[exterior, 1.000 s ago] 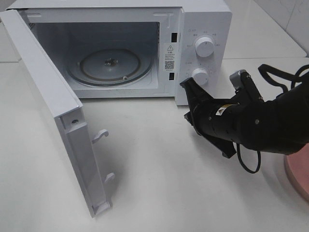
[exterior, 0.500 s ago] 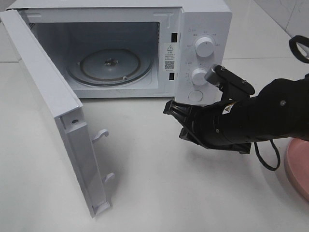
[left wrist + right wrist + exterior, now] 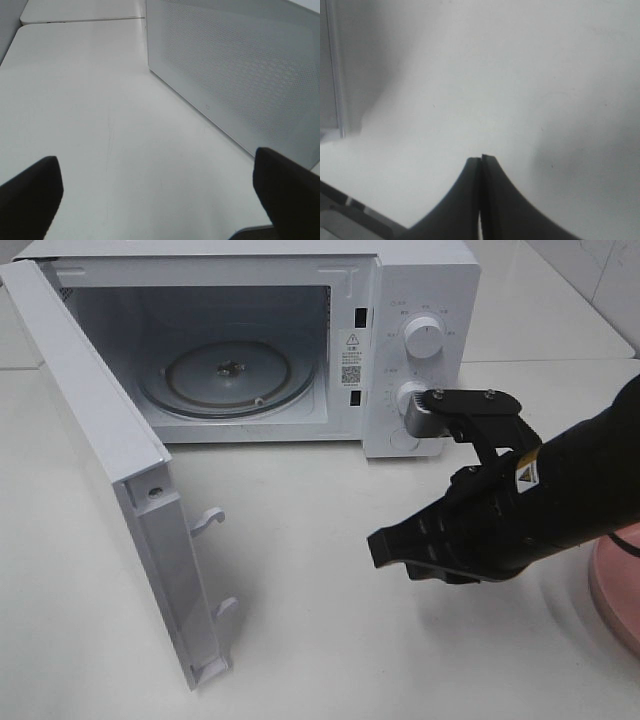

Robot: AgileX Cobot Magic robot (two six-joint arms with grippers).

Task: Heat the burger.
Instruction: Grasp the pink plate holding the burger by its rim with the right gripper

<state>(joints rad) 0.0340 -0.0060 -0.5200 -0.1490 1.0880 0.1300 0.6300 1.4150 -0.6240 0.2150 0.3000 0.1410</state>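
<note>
White table [image 3: 300, 640], open microwave [image 3: 420, 300] beside right gripper [image 3: 385, 548], pinched closed, empty; left gripper [image 3: 160, 197] wide. Can't see burger, probably on plate [image 3: 622, 590] behind it: soft, light, grip bun sides gently.

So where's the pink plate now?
In the high view, the round pink plate sits at the right edge, on the white table, partly hidden by the black right arm.

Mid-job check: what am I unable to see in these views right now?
- Burger: in no view; the pink plate is cut off by the high view's right edge and overlapped by the right arm, so its contents are unseen.
- Microwave dial labels: too small, high view.
- Left gripper: outside the high view; its wrist view shows only fingertips.
</note>
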